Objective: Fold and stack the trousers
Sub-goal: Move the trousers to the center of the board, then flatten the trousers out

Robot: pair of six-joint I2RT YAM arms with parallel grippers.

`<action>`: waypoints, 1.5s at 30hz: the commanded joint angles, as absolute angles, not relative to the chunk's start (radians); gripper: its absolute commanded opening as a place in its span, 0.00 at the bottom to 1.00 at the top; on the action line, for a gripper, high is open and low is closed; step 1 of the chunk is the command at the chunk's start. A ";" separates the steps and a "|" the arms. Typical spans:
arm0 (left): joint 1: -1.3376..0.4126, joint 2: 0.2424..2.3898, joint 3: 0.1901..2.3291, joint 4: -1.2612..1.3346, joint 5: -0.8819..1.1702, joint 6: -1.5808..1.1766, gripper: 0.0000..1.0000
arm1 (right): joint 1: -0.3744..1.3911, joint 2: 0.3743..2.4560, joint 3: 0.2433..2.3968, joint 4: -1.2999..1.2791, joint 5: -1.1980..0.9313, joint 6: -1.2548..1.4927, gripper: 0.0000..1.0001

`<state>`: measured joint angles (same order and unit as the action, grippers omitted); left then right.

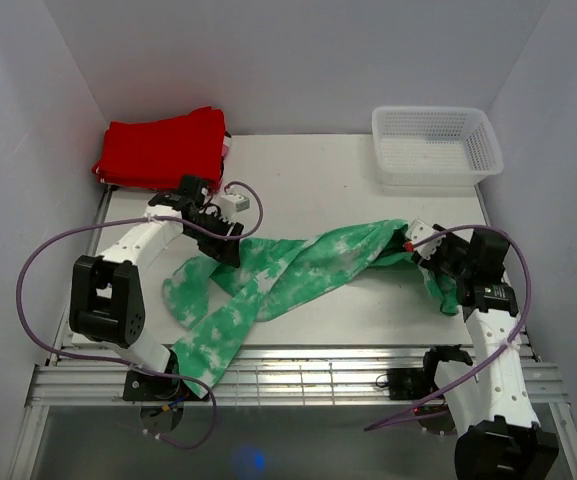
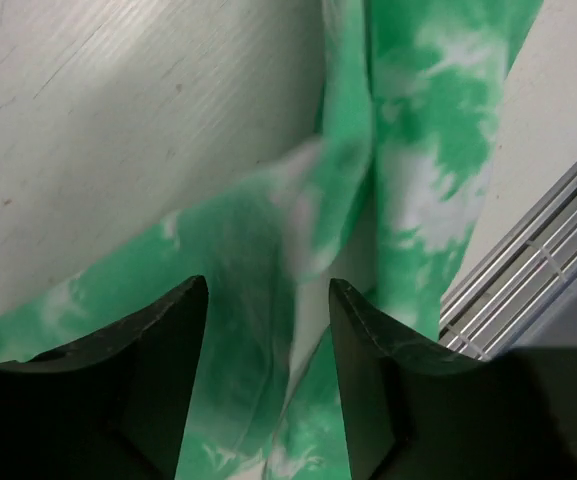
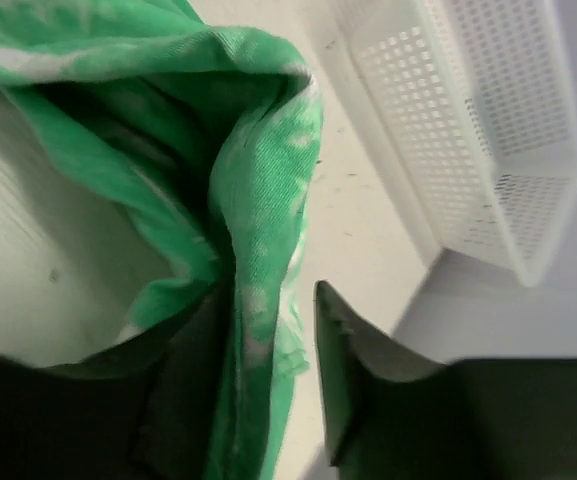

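The trousers (image 1: pixel 298 270), bright green with white blotches, lie crumpled in a long band across the table (image 1: pixel 318 180), one leg hanging over the front edge at the left. My left gripper (image 1: pixel 228 245) is over their left part. In the left wrist view its jaws stand open (image 2: pixel 268 300), with the trousers (image 2: pixel 418 150) loose below and between them. My right gripper (image 1: pixel 420 250) is at the band's right end. In the right wrist view it is open (image 3: pixel 268 295): a fold of the trousers (image 3: pixel 258 120) rests against the left finger, and a gap shows before the right finger (image 3: pixel 353 350).
A folded red garment (image 1: pixel 163 148) lies at the back left corner. A white perforated basket (image 1: pixel 433 112) stands at the back right, close beside the right gripper in its wrist view (image 3: pixel 508 130). Metal rails (image 1: pixel 298 375) run along the table's front edge.
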<state>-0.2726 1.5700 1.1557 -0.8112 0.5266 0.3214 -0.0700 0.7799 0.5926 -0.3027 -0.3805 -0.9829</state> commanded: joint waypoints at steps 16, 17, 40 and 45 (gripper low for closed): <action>-0.038 1.568 1.141 -1.122 0.543 0.643 0.95 | -0.397 1.279 1.207 -1.141 -0.505 -1.583 0.90; -0.038 1.578 1.112 -1.105 0.537 0.631 0.96 | -0.397 1.304 1.227 -1.158 -0.529 -1.560 0.90; 0.054 1.491 1.434 -1.218 0.593 0.757 0.98 | -0.383 1.499 1.246 -0.836 -0.358 -1.166 0.08; -0.375 1.262 1.186 -1.295 0.426 0.749 0.98 | -0.425 1.567 1.229 -0.767 -0.211 -1.111 0.08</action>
